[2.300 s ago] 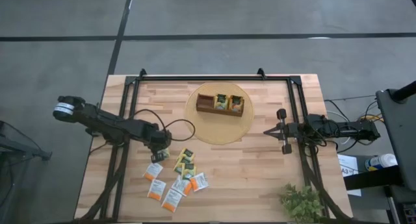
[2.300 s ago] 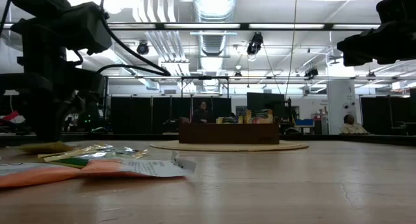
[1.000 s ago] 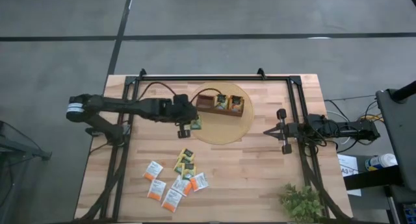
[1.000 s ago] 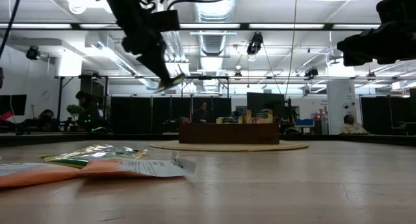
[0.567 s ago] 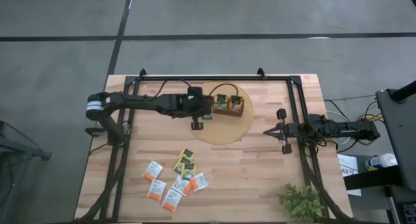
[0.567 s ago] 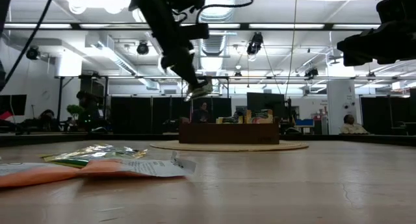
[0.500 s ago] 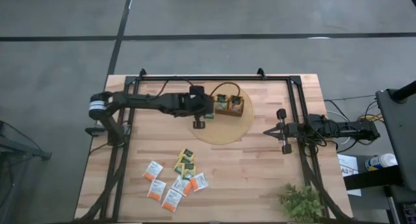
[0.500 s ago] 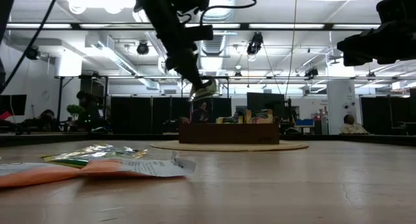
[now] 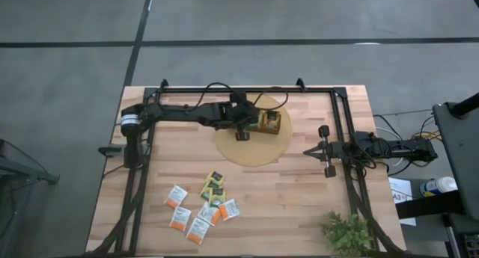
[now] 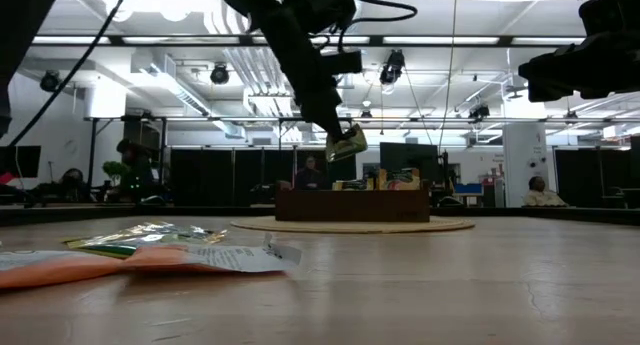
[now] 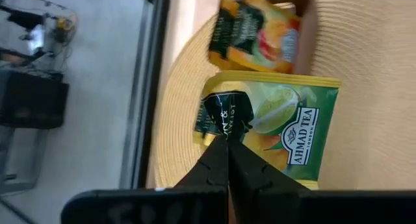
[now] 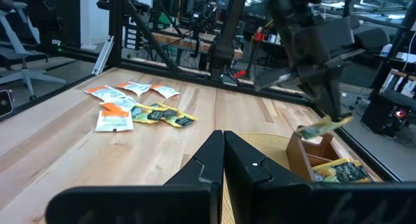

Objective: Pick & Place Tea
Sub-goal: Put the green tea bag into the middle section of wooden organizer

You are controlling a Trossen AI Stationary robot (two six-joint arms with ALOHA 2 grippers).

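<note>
Left wrist view shows my left gripper (image 11: 226,141) clamped on a yellow-green tea packet (image 11: 286,130), hung above the wooden tray (image 9: 263,122) for dropping; my right gripper (image 9: 325,151), pinched together, waits well aside.

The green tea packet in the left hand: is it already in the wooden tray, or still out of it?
Out. The green tea packet hangs pinched in the left hand, above the wooden tray.
</note>
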